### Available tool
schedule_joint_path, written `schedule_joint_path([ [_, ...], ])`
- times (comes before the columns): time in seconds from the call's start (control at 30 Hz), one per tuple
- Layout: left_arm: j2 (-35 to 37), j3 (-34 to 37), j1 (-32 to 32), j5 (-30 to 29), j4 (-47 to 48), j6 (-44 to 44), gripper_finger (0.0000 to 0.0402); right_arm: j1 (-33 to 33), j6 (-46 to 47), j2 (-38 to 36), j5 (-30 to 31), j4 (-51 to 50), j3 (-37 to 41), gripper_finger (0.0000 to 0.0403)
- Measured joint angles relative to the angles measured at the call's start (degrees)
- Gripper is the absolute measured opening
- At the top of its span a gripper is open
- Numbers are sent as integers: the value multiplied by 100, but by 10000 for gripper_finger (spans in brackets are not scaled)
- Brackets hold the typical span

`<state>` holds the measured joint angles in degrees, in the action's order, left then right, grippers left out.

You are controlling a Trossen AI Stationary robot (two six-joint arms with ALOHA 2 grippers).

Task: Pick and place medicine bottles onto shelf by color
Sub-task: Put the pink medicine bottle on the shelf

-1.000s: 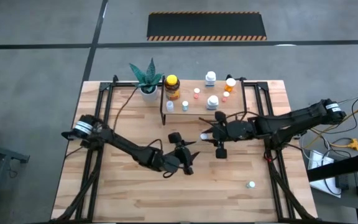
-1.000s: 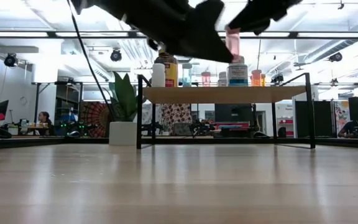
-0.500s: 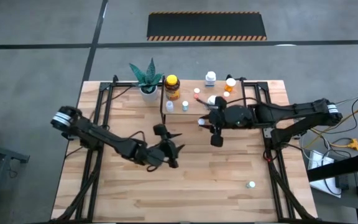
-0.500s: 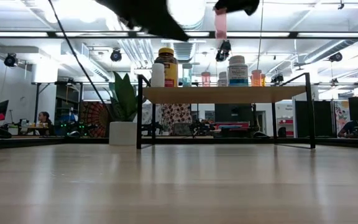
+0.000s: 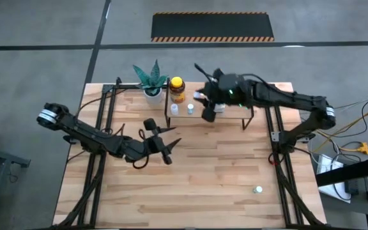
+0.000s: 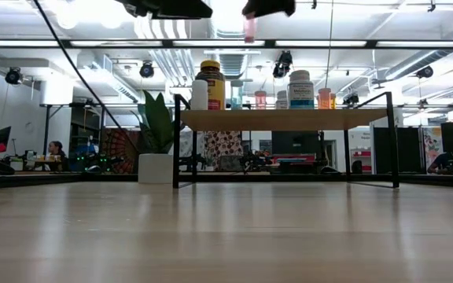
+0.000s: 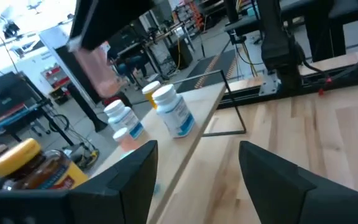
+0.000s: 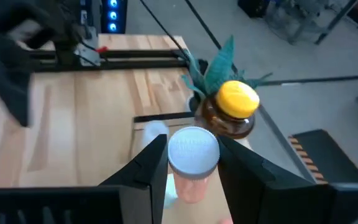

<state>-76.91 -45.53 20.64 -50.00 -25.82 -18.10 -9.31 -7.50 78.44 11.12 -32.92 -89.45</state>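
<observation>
**My right claw holds a pink bottle over the shelf**

The pink bottle (image 8: 192,163) is see-through with a round white cap. My right claw (image 5: 204,97) squeezes it tight, up in the air above the shelf (image 6: 285,119). The shelf is a flat light-wood board on thin black legs. On it stand a big brown bottle (image 5: 177,90) with a yellow cap and some small white ones. A leafy plant (image 5: 151,80) sits just beside it. One bottle (image 5: 257,190) lies alone on the table. My left claw (image 5: 160,142) hangs open over the table.
</observation>
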Motion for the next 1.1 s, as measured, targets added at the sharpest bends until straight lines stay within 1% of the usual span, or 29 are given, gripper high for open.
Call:
schedule_joint_path([
  [0.2,296,74,0,2,-26,-431,208,-828,-211,770,-822,-203,-865,113],
  [0.37,641,89,0,-137,134,-778,208,-1444,-264,1319,-1154,-323,-1328,113],
  [0.47,880,91,0,-147,265,-786,208,-1741,-260,1566,-1279,-371,-1422,113],
  [0.6,1013,95,4,-149,293,-784,208,-2068,-259,1774,-1417,-385,-1423,114],
  [0.7,1039,96,4,-149,286,-777,208,-2277,-191,1937,-1681,-410,-1408,113],
  [0.77,1023,96,4,-147,289,-777,208,-2398,-150,2036,-1965,-454,-1400,112],
  [0.9,1015,96,11,-146,289,-775,208,-2558,-152,2204,-2479,-451,-1394,114],
  [1.1,1015,96,11,-147,286,-773,208,-2596,-262,2447,-2572,-464,-1384,115],
])
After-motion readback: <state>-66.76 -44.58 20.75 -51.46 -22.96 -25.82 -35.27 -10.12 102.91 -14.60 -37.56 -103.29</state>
